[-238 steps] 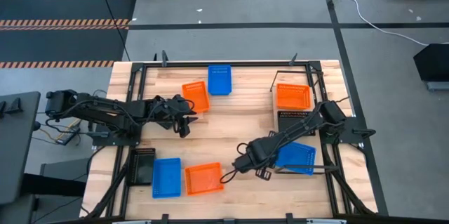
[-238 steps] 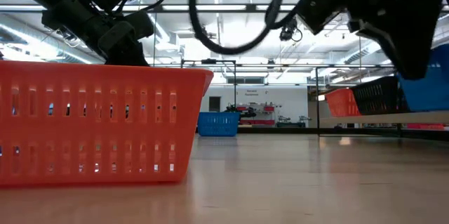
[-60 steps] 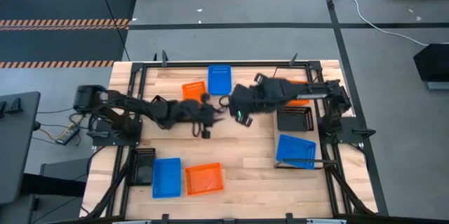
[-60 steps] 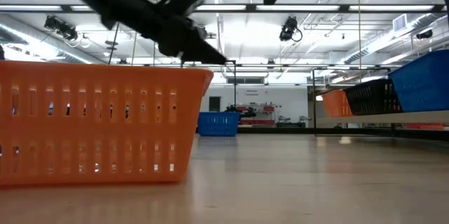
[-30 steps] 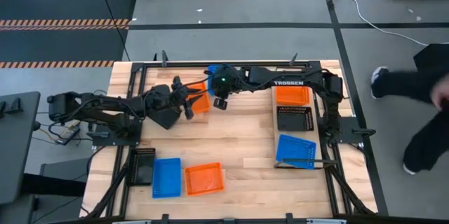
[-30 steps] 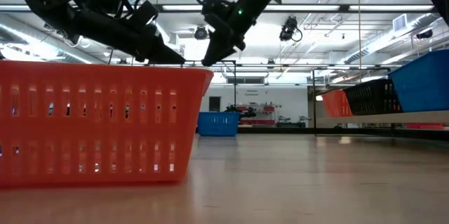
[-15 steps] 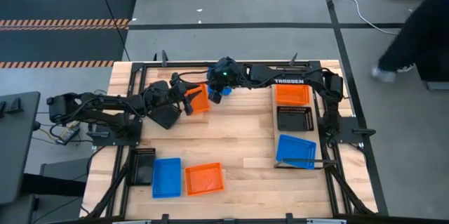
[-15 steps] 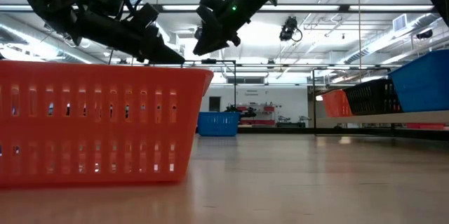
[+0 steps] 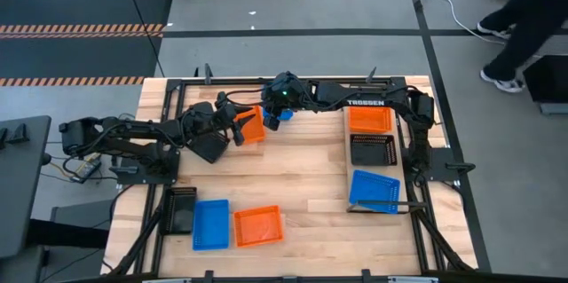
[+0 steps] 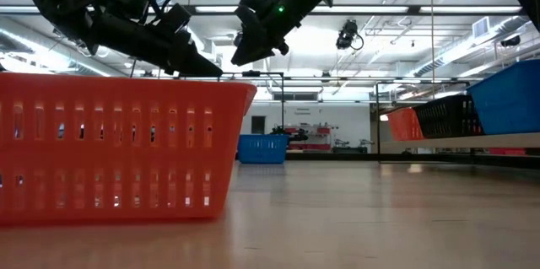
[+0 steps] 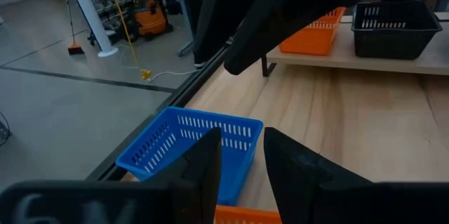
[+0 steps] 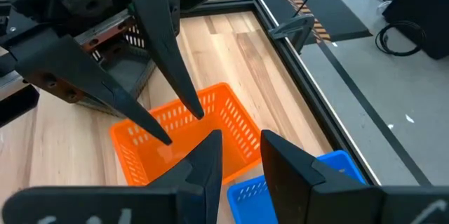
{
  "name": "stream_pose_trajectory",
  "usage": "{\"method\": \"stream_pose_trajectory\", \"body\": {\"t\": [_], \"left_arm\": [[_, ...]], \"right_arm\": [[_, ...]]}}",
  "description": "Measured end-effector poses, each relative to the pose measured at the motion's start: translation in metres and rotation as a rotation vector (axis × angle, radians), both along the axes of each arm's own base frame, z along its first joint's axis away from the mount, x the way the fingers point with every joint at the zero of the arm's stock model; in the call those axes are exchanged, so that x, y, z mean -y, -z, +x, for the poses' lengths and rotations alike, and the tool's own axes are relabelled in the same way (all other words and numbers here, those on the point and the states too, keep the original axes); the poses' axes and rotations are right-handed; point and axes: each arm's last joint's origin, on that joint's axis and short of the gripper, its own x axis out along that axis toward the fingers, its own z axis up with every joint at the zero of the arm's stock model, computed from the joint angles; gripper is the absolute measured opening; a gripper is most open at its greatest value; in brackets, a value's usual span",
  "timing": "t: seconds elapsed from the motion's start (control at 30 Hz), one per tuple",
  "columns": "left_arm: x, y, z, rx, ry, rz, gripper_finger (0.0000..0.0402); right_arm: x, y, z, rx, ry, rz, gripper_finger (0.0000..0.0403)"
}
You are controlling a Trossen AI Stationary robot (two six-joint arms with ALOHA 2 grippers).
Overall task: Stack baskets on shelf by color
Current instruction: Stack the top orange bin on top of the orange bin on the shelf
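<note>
At the far edge of the bench [image 9: 302, 185], both arms meet over two baskets that stand just beside each other, one orange basket [image 9: 252, 127] and one blue basket [image 11: 189, 140]. The left pincer [image 11: 242, 134] hangs well above the orange one with a narrow gap between its fingers. I see nothing pinched in that gap, and the rim lies well below the tips. The right pincer [image 12: 240, 136] hovers above the same pair, also narrowly apart and holding nothing.

The shelf [image 11: 330, 52] stands well apart, on the right side of the bench. It already carries an orange, a black and a blue basket in a row. Three more baskets wait near the front edge of the bench.

I judge that the step in hand is to grasp one basket here and carry it to its own colour on the shelf. To do it well, only one arm should go down at a time, because the two pincers are crowded together. One finger should go inside the wall and one outside, near the middle of a long side, so that the light basket does not tilt. The neighbouring basket could be pushed if the tips come down on the seam between them.

As for writing, the word "TROSSEN" [image 9: 362, 103] can be read on the right arm in the high view. Some pale marks at the bottom of both wrist views are too blurred to read.
</note>
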Motion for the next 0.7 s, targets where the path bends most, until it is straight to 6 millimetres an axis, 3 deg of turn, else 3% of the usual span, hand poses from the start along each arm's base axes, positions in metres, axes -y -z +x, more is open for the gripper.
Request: {"method": "stream_pose_trajectory", "body": {"t": [0.27,0.53,0.7], "left_arm": [[0.0,0.0,0.0,0.003,0.0,0.002,0.0117],[0.001,-0.016,0.003,0.151,0.01,0.054,0.0117],[0.001,-0.016,0.003,0.155,0.01,0.055,0.0117]], "right_arm": [[0.001,-0.004,0.002,0.066,0.036,0.042,0.0105],[0.002,-0.014,0.007,0.207,0.078,0.092,0.0105],[0.002,-0.018,0.009,0.25,0.074,0.083,0.0105]]}}
